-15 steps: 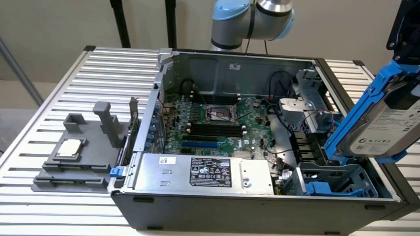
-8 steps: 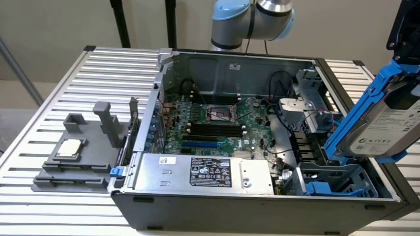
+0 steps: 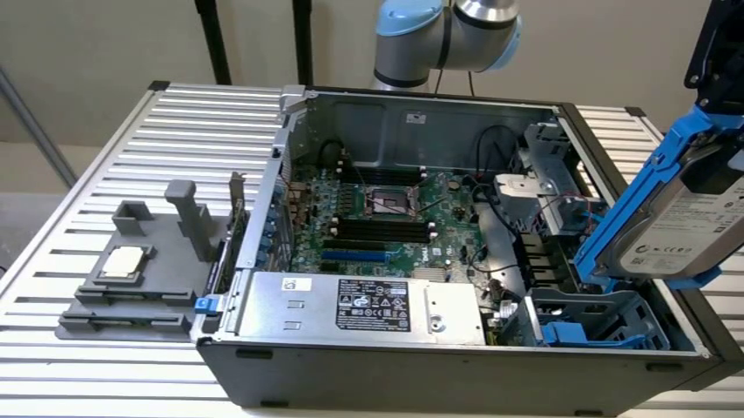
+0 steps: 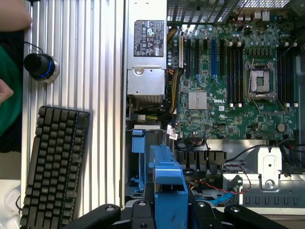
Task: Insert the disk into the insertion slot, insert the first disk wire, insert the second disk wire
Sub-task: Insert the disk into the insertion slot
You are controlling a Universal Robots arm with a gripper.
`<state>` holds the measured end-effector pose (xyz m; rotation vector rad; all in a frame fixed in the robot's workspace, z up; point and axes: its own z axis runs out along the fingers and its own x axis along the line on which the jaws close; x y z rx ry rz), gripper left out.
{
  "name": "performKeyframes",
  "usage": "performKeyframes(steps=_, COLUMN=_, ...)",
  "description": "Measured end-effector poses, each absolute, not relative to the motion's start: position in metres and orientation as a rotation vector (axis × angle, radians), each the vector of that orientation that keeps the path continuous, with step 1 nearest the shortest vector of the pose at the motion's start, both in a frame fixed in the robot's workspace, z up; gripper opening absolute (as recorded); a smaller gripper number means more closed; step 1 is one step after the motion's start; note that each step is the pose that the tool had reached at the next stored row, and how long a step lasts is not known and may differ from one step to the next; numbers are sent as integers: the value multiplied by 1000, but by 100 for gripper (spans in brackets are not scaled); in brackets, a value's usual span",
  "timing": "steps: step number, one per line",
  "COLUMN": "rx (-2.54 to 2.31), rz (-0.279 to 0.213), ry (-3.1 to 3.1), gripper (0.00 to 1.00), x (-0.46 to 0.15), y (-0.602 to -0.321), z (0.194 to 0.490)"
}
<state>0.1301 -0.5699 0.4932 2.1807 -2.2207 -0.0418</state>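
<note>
On the exterior view's left, a grey fixture (image 3: pixel 134 279) sits on the slatted table (image 3: pixel 209 113) with a square processor chip (image 3: pixel 122 264) lying on it. In the wrist view a black keyboard (image 4: pixel 55 162) and a round black knob (image 4: pixel 40 67) also rest on the table beside the case, with a person's hand (image 4: pixel 5 90) near them.

In the middle stands the open computer case (image 3: pixel 465 383). Inside it, along its near wall, lies the silver power supply box (image 3: pixel 361 306) with a black label. Behind that sits the green motherboard (image 3: pixel 384 222), with its processor socket (image 3: pixel 389 202) and dark memory slots. To the exterior view's right of the board are black cables and a bare metal bracket (image 3: pixel 529 187).

In the case's near corner, on the exterior view's right, sits the insertion slot (image 3: pixel 593 322), a grey-blue cage with blue clips on its floor.

Over the cage hangs the disk (image 3: pixel 680 231), tilted steeply in its blue carrier, label facing the camera. Its lower end is just above the cage's rim; whether they touch cannot be told. The gripper (image 4: pixel 167 212) is clamped on the disk, with the blue frame pinched between its black fingers (image 4: pixel 138 214).
</note>
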Motion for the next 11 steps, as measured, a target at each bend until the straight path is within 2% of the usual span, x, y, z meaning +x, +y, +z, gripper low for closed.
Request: performKeyframes(steps=11, rx=2181, rz=-42, ry=-2221, gripper=33, x=130, y=-570, z=493)
